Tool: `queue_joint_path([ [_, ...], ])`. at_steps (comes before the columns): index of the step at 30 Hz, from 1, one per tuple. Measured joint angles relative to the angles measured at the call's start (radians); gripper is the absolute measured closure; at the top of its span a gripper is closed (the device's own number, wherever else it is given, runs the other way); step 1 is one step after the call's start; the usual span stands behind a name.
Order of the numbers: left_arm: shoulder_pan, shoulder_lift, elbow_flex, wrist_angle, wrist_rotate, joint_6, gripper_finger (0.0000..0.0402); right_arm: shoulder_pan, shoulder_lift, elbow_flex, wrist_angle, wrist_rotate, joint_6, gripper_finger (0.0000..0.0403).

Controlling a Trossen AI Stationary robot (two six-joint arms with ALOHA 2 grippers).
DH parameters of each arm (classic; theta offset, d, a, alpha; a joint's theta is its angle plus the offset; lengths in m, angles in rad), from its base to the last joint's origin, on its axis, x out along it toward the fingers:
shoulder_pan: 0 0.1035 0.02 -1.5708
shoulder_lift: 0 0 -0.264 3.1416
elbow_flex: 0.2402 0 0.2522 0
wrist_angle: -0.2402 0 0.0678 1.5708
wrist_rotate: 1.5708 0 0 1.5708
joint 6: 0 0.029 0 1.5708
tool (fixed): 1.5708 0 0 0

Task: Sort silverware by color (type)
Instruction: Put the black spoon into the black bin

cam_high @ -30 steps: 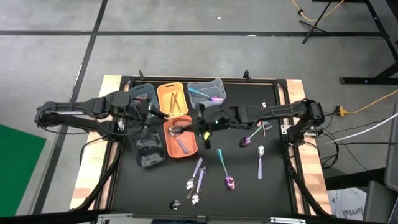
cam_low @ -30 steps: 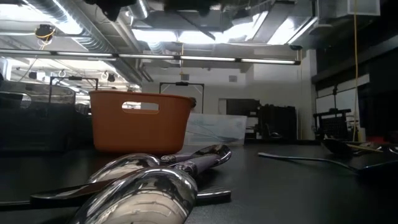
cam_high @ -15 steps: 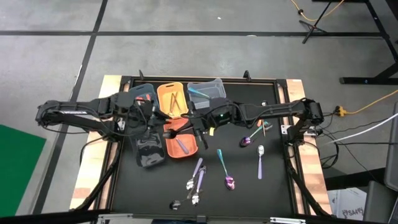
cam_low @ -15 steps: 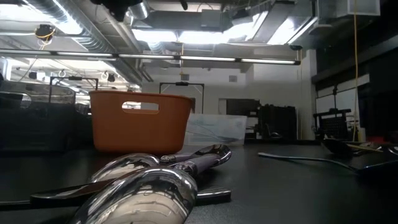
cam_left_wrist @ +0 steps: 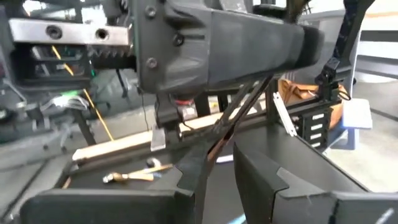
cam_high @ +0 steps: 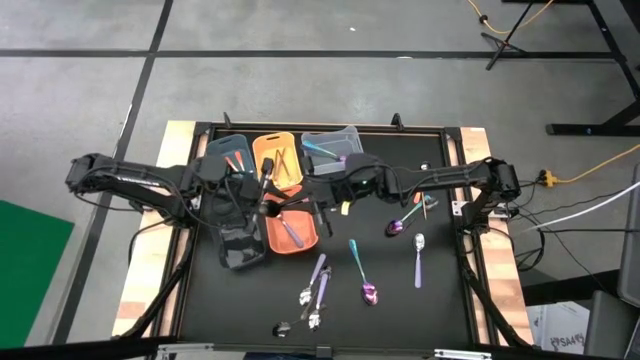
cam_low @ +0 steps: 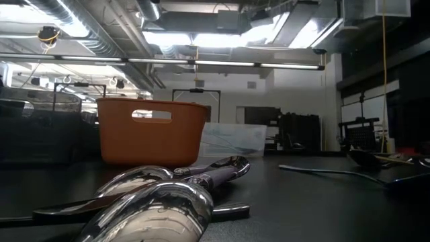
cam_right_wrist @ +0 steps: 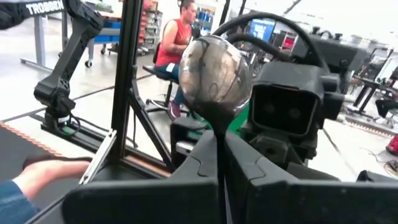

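Handover above the bins

Your right gripper (cam_right_wrist: 221, 165) pinches a dark spoon (cam_right_wrist: 217, 68) bowl-up, at 12 o'clock of the orange bin (cam_high: 300, 238); your left gripper (cam_left_wrist: 217, 165) is part open and empty, probably for sorting.

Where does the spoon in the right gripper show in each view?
Right wrist: spoon at centre, bowl up, clamped in the right gripper.
High: at the right gripper, too small to make out.
Low: not in it.
Left wrist: cannot tell.
Shared landmark: the right gripper.
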Motion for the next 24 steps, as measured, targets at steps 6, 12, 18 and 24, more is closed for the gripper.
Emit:
queue_joint_path([
  [6,-0.018,0.0,0.0,0.05,-0.002,0.009,0.0329,0.0,0.0,0.0,0.054,-0.04,0.0,0.0403],
  [12,-0.033,-0.001,0.0,0.09,-0.003,0.011,0.0329,0.0,0.0,0.0,0.111,-0.047,0.0,0.0403],
  [18,-0.041,-0.001,0.0,0.154,0.001,0.011,0.0329,0.0,0.0,0.0,0.106,-0.041,-0.004,0.0403],
  [24,-0.041,-0.001,0.0,0.165,0.026,0.011,0.0329,0.0,0.0,0.0,0.106,-0.041,-0.003,0.0403],
])
